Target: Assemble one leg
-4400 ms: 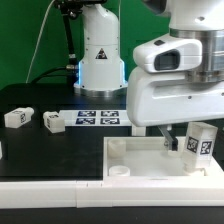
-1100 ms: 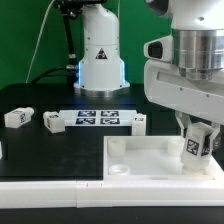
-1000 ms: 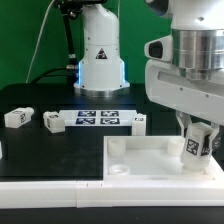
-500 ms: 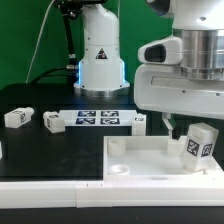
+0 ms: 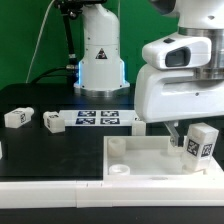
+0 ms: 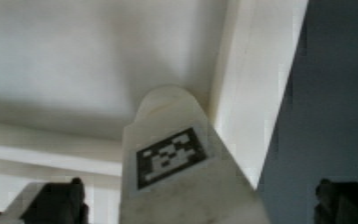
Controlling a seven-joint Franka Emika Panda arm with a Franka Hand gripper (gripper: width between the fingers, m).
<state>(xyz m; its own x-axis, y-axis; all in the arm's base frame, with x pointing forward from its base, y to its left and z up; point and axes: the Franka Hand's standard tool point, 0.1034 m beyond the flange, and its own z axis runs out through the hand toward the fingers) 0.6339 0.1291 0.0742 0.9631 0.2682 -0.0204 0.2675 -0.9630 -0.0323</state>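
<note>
Now that the hand has shifted a little from where it sat a second ago, already open around the leg, its fingers stand spread, clear of the leg on both sides: it has let go. The leg stays on its own, slightly tilted, in the tray corner at about 4 o'clock in the exterior view. That suggests it is seated in its socket, though the joint itself is hidden, so I cannot tell how firmly. Three spare legs lie on the dark surface from 9 o'clock toward the centre, flanking the marker board. No words are readable. The leg shows a black-and-white square tag, and the arm's base carries a triangular warning sign.
</note>
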